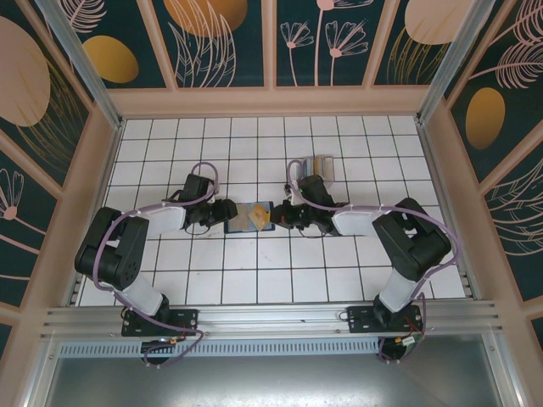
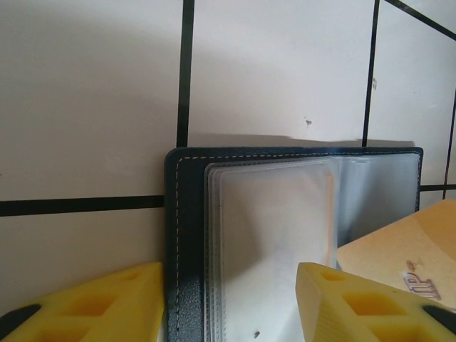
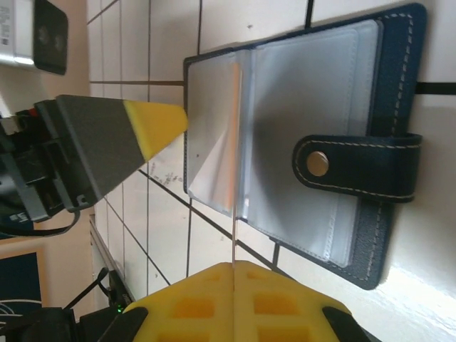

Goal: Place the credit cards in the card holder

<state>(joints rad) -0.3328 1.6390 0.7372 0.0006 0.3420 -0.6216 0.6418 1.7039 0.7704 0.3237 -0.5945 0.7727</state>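
Tiled table (image 1: 339, 271): white with black grid lines.
Card holder (image 3: 370, 246): lay open mid-table between both grippers; navy, pale stitching, snap strap, clear sleeves.
Left gripper (image 2: 229, 274): fingers apart over the holder's edge.
Right gripper (image 3: 234, 267): pinched the credit card (image 2: 399, 249).
Credit card: yellow-orange, thin, tilted over the sleeves.

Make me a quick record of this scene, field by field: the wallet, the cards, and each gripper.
card holder: open flat on the tiled table, clear sleeves facing up
yellow-orange card: held on edge over the sleeves
right gripper: shut on that card
left gripper: jaws apart, straddling the holder's edge
other cards: on the tiles beyond the right arm
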